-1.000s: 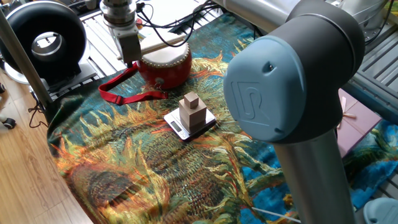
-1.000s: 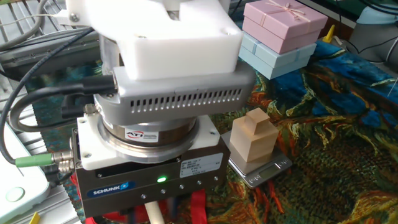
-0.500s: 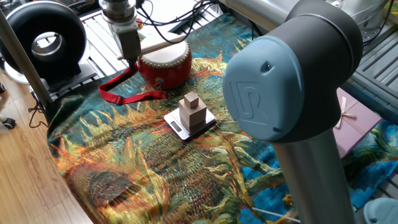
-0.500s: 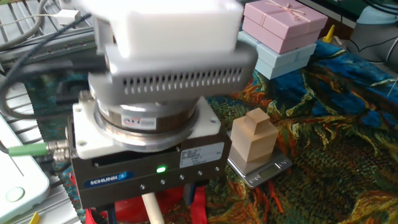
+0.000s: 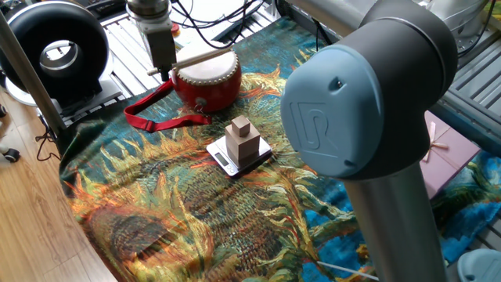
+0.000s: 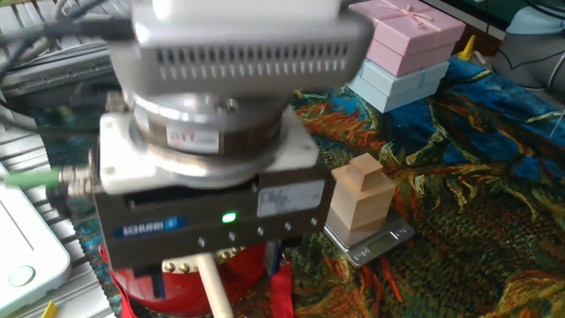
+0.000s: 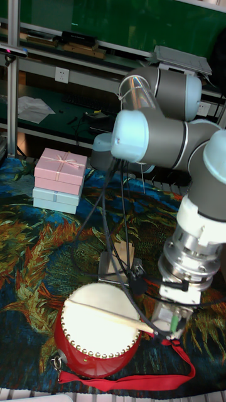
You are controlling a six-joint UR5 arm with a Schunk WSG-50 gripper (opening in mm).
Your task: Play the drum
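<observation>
The end effector (image 7: 171, 328) grips a wooden drumstick (image 7: 110, 316) — its shaft slants just over the cream head of the red drum (image 7: 97, 333), which sits on the sunflower-patterned surface (image 5: 180, 204) beside its red strap (image 5: 153, 110).

- Counter cloth (image 5: 196, 211): sunflower print in orange, green and blue.
- Wooden stepped block (image 5: 243, 139): upright on a small silver scale (image 5: 225, 161), mid-cloth.
- Gift boxes: pink box (image 7: 61, 171) stacked on a pale blue box (image 7: 55, 200).
- Black round fan (image 5: 53, 52): beside the cloth, on the slatted surface.
</observation>
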